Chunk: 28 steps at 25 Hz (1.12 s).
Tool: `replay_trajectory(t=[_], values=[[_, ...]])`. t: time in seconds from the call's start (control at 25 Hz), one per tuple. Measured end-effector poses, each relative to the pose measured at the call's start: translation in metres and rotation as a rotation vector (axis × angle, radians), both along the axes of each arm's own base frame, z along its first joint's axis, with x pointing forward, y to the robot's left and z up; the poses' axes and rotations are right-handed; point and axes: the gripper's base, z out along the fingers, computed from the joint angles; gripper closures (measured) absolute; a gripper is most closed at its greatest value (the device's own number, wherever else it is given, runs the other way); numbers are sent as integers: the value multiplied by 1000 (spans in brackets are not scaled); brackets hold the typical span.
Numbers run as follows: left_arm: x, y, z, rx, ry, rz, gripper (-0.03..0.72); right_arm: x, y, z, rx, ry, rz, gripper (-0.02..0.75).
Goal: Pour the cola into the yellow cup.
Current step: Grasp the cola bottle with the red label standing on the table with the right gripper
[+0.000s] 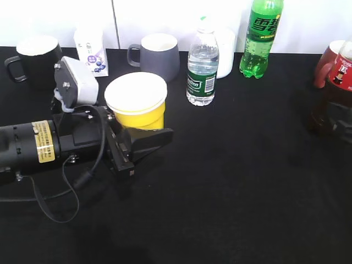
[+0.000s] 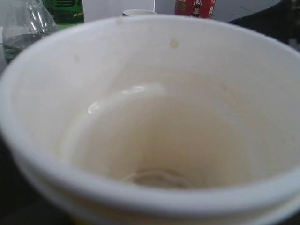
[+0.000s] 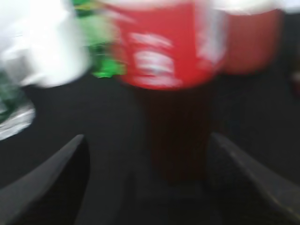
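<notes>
The yellow cup (image 1: 138,104), white inside and at the rim, is held left of centre above the black table. It fills the left wrist view (image 2: 154,117) and is empty. My left gripper (image 1: 157,130) is closed round its lower body; one finger shows in front of it and the other is hidden behind. The cola (image 1: 336,91), with dark liquid and a red label, stands at the far right edge. In the blurred right wrist view the cola (image 3: 176,93) stands just ahead, between the spread fingers of my open right gripper (image 3: 147,138).
Along the back stand a black mug (image 1: 36,60), a white carton (image 1: 92,50), a grey mug (image 1: 159,55), a small water bottle (image 1: 202,69) and a green soda bottle (image 1: 261,38). A red cup (image 1: 324,63) stands behind the cola.
</notes>
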Motion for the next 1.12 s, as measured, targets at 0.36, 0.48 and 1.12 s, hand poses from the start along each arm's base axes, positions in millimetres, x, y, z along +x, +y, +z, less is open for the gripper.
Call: replay_trajectory(t=[0.36, 0.48, 1.12], values=[[0, 0, 0, 4, 2, 2, 249, 23, 1, -18, -73, 11, -4, 87], [0, 0, 0, 5, 2, 2, 249, 26, 1, -15, -73, -14, -5, 92], [0, 0, -1, 7, 3, 3, 249, 81, 7, -28, -144, -13, -1, 172]])
